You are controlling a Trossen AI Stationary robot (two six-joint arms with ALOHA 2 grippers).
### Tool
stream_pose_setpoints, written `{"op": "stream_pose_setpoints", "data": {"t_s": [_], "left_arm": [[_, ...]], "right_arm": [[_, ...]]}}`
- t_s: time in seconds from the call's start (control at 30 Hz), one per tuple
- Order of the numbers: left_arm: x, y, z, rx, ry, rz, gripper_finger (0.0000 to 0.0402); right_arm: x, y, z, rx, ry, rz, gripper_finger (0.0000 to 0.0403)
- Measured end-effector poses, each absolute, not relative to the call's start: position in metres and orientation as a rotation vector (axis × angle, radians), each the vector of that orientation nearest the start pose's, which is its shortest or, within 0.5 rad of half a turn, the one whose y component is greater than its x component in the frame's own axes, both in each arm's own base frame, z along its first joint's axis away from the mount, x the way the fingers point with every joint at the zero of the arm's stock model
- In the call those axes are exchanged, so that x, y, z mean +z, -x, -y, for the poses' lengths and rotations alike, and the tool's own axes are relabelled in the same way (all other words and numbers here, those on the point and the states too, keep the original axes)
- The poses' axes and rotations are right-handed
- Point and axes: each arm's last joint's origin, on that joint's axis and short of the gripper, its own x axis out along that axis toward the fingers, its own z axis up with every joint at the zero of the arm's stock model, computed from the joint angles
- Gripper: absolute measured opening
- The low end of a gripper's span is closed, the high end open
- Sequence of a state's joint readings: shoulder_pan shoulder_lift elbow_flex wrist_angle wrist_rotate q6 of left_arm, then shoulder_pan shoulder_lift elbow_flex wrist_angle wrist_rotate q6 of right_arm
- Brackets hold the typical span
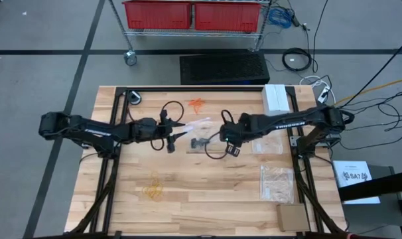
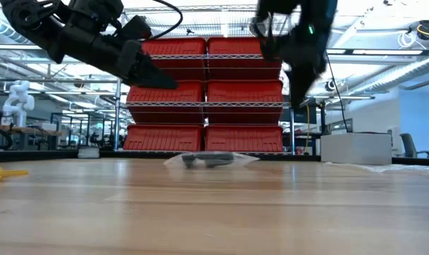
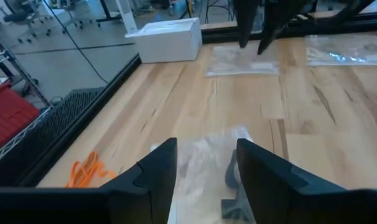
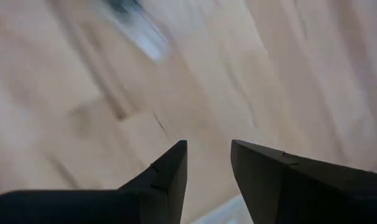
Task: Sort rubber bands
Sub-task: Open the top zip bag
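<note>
At the high view's centre, the left gripper hangs partly open and empty above a clear bag of black rubber bands, apparently just released, while the right gripper waits alongside, half-open and empty.

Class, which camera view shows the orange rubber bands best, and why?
The left wrist view: the orange bands lie close, as distinct loops on the wood near the table's edge. The high view shows them only as a small orange tangle at the table's far edge. The low and right wrist views do not show them.
</note>
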State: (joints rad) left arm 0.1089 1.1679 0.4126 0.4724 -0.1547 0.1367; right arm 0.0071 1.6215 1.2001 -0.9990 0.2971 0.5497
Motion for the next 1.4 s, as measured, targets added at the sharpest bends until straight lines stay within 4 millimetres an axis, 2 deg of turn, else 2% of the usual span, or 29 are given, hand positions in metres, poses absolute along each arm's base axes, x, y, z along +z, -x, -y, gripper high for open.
{"op": "stream_pose_setpoints", "data": {"t_s": [0.1,0.3,0.53,0.63,0.8,0.9,1.13,1.23,1.3,1.4], "left_arm": [[0.196,-0.226,-0.029,0.242,-0.141,-0.298,0.0173],[0.196,-0.226,-0.029,0.24,-0.141,-0.303,0.0173],[0.196,-0.226,-0.029,0.24,-0.141,-0.302,0.0173],[0.196,-0.226,-0.029,0.238,-0.141,-0.303,0.0173],[0.196,-0.226,-0.029,0.238,-0.141,-0.303,0.0173],[0.196,-0.226,-0.029,0.238,-0.141,-0.304,0.0173],[0.195,-0.226,-0.029,0.238,-0.141,-0.306,0.0173],[0.195,-0.226,-0.029,0.238,-0.141,-0.306,0.0173],[0.195,-0.226,-0.029,0.238,-0.141,-0.306,0.0173],[0.195,-0.226,-0.029,0.244,-0.142,-0.307,0.0173]], "right_arm": [[0.201,-0.28,0.008,-0.787,-0.367,-1.31,0.0118],[0.163,-0.249,0.014,-1.112,-0.429,-1.281,0.0141],[0.132,-0.233,0.016,-1.168,-0.512,-1.223,0.0161],[0.13,-0.232,0.017,-1.181,-0.52,-1.207,0.0154],[0.132,-0.234,0.017,-1.185,-0.508,-1.187,0.011],[0.135,-0.238,0.016,-1.173,-0.516,-1.168,0.0096],[0.136,-0.239,0.018,-1.166,-0.485,-1.167,0.0129],[0.137,-0.237,0.019,-1.188,-0.446,-1.169,0.0131],[0.137,-0.236,0.019,-1.195,-0.435,-1.176,0.0119],[0.137,-0.234,0.017,-1.202,-0.399,-1.183,0.0079]]}}
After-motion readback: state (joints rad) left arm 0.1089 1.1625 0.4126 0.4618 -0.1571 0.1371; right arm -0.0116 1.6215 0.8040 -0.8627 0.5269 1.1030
